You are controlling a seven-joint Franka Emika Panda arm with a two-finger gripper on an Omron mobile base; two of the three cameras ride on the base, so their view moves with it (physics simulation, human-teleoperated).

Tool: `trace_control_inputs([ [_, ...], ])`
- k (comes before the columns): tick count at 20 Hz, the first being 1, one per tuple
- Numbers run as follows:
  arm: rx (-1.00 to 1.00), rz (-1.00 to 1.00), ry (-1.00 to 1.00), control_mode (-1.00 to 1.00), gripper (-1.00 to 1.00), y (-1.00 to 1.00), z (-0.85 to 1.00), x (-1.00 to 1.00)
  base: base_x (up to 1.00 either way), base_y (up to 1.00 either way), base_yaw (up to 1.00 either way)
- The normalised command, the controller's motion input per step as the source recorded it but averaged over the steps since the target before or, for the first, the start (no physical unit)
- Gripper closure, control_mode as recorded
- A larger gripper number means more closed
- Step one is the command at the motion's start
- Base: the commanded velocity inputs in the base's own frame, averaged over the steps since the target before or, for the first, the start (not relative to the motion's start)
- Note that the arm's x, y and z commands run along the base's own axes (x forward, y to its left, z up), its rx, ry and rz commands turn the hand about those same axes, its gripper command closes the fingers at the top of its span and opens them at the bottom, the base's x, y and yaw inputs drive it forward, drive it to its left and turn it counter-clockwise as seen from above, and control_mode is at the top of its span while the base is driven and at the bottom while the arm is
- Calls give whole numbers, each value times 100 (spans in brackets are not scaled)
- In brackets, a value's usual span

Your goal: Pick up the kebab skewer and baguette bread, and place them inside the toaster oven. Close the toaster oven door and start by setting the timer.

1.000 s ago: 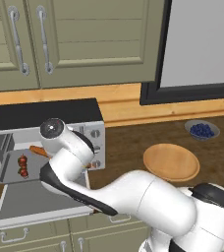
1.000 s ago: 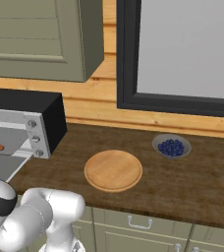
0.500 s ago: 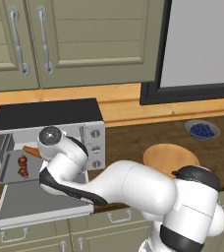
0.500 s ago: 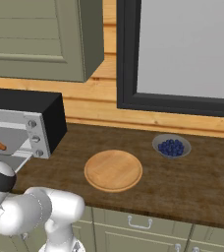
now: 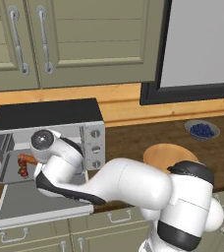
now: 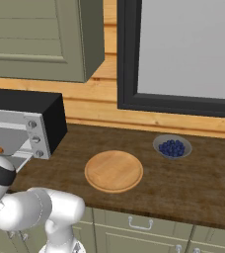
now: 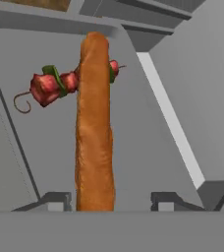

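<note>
The toaster oven (image 5: pixel 45 115) stands at the left of the counter with its door (image 5: pixel 35 209) folded down flat. In the hand view the baguette bread (image 7: pixel 94 123) lies lengthwise on the oven's grey tray. It crosses over the kebab skewer (image 7: pixel 47 86), whose red chunks stick out to its left. My gripper (image 7: pixel 110 201) is inside the oven mouth, open. Its fingertips (image 7: pixel 55 199) stand apart on either side of the loaf's near end, with a gap on each side. From the left base, the baguette (image 5: pixel 28 158) and skewer (image 5: pixel 23 171) show behind my wrist.
A round wooden board (image 5: pixel 168 155) lies on the dark counter right of the oven, with a bowl of blueberries (image 5: pixel 201 129) behind it. Wall cabinets (image 5: pixel 84 39) hang above the oven. A dark-framed window (image 6: pixel 183 49) is at the right.
The arm has swung lower and further left into the oven mouth, carrying the baguette inside. The loaf now rests on the tray over the skewer.
</note>
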Motion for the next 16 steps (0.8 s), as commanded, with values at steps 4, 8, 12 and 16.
trace_control_inputs([
  [4, 0, 2, -4, -100, -100, 0, -4, 0, 0, 0, 0],
  [8, 0, 3, -3, -100, -100, 0, 0, 0, 0, 0, 0],
  [12, 0, 2, -4, -100, -100, 0, 21, -29, 0, 0, 0],
  [16, 10, -2, 0, -100, -100, -1, 37, -90, 0, 0, 0],
])
